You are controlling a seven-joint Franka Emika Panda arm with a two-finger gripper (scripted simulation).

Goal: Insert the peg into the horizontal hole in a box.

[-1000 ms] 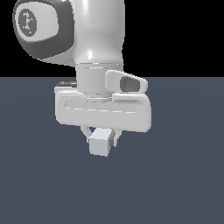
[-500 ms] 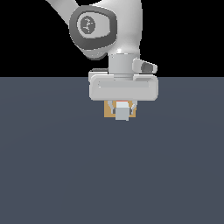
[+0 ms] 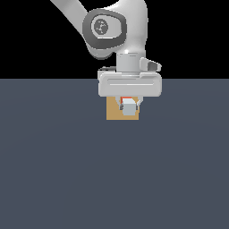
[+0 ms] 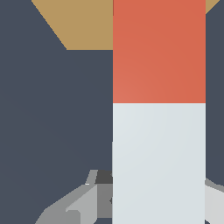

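Note:
My gripper [image 3: 129, 106] is shut on the peg [image 3: 129, 107], whose pale grey-white end faces the exterior camera with a sliver of red-orange above it. The tan box [image 3: 114, 112] sits on the floor right behind the peg and is partly covered by it. The hole is hidden behind the peg and fingers. In the wrist view the peg [image 4: 158, 153] runs lengthwise, pale body near my fingers [image 4: 83, 203], red-orange end [image 4: 158, 50] reaching over the tan box [image 4: 83, 24]. I cannot tell whether the peg tip is inside the box.
The dark grey floor [image 3: 53, 170] spreads all around the box. The arm's white wrist and hand [image 3: 129, 82] hang just above the box.
The arm has carried the peg away from the exterior camera toward the box. The box has come into view behind the peg, and the gripper now sits right in front of it.

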